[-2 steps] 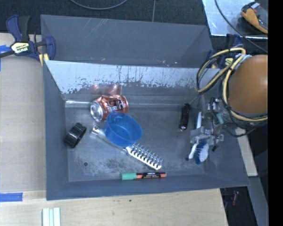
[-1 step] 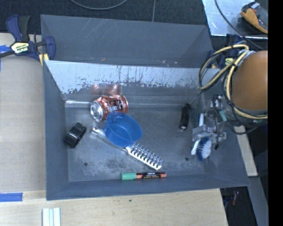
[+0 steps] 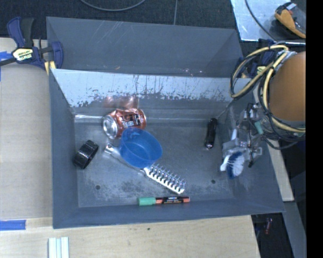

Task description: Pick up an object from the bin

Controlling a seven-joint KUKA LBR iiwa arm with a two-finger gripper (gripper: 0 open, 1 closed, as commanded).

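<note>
My gripper (image 3: 246,142) is low at the right side of the bin, beneath the arm's orange cover and cables. Directly below and left of it is a small blue and white brush-like thing (image 3: 234,163), touching or nearly touching the gripper; whether it is gripped is hidden. A short black cylinder (image 3: 210,133) lies upright in the picture just left of the gripper, apart from it.
A crushed copper can (image 3: 124,121) and a blue cup (image 3: 140,147) lie left of centre. A pale toothed comb or brush (image 3: 166,179) lies below the cup. A marker with a green cap (image 3: 163,200) rests along the front wall. A black block (image 3: 86,154) sits far left.
</note>
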